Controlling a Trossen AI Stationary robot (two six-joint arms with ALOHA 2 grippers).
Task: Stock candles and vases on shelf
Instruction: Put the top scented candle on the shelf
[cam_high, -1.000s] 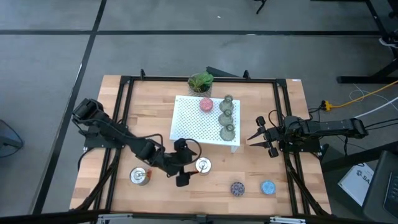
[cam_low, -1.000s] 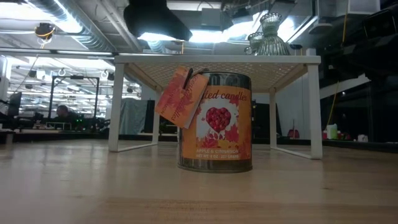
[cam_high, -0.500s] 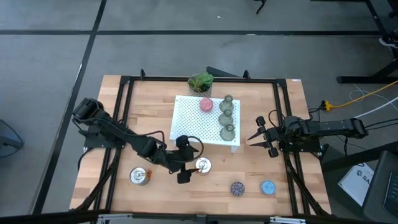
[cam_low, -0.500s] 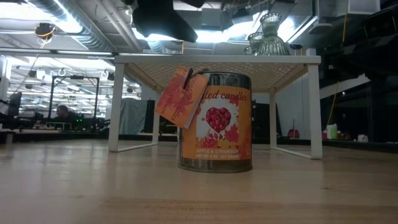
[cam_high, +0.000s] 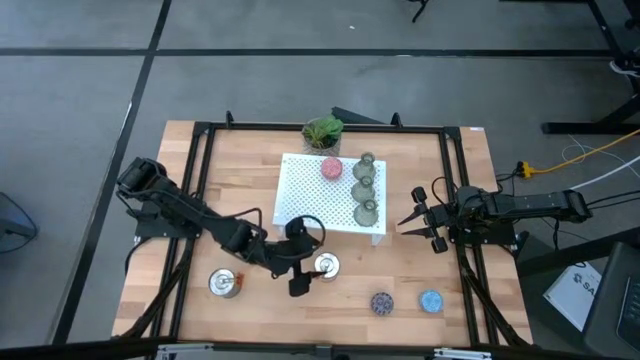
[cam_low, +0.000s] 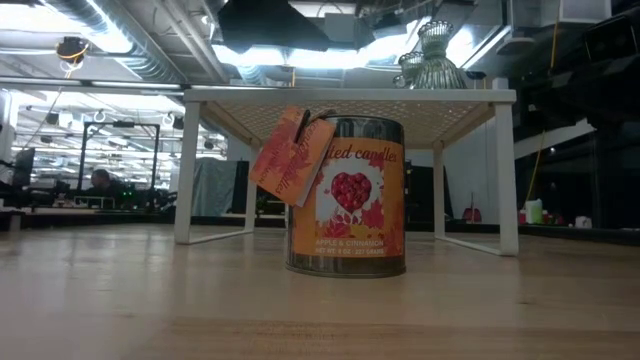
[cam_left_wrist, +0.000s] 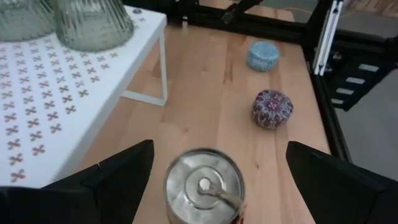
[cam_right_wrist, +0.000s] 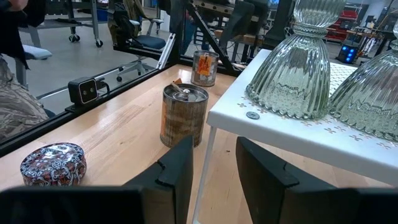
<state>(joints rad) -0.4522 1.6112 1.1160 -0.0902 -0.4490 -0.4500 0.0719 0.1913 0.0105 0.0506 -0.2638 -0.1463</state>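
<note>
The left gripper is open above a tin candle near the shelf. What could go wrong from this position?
1. The left gripper is above the tin candle with open fingers; a tag hangs from the tin and may snag or upset the grip.
2. The tin stands close beside the shelf, so a lift could knock the shelf's edge.
3. Three vases already crowd one side of the shelf; a careless placement might tip one.

1. The tin candle in the low view carries an orange label with script lettering, partly hidden by a hanging tag; the visible part reads "…ted candles".
2. Below the red heart on that label, a line of small print reads roughly "APPLE & CINNAMON".
3. The line beneath it is too small to read.
</note>
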